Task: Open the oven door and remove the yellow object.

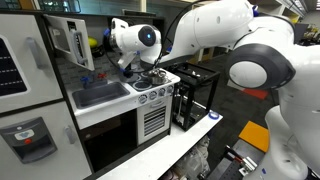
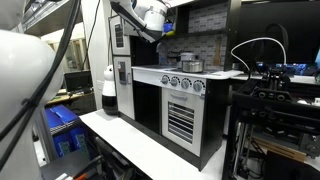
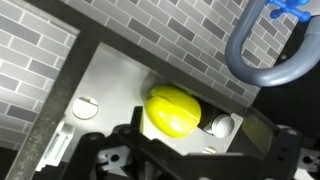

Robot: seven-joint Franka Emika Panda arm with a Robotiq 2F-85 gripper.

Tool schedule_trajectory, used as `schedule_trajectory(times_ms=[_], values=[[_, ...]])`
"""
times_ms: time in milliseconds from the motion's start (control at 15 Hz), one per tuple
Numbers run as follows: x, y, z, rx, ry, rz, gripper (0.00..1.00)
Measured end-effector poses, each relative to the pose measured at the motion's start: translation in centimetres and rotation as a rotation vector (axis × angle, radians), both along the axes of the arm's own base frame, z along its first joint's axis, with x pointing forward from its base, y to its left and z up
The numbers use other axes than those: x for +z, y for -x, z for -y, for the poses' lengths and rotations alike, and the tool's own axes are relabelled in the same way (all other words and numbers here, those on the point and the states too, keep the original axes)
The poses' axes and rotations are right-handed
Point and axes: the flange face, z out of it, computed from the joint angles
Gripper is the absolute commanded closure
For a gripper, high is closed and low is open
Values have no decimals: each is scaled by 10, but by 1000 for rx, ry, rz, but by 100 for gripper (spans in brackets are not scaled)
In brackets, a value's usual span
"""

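The fingers (image 3: 133, 132) stand wide apart and hold nothing, with the yellow ball (image 3: 172, 110) lying between them on the pale surface (image 3: 110, 85). Best to back straight out, so neither finger sets it rolling. Beyond, the oven door (image 1: 68, 40) stands open.

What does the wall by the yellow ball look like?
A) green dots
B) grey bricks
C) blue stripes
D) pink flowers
B: in the wrist view, the wall next to the yellow ball is covered in a grey brick pattern with pale lines between the bricks.
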Motion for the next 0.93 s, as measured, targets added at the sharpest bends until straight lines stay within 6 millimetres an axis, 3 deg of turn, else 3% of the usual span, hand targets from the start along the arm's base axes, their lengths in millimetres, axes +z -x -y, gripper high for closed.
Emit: schedule_trajectory(times_ms=[533,933], values=[[5,0,-1,28,45,21,0],[50,16,-4,50,4,73,0]])
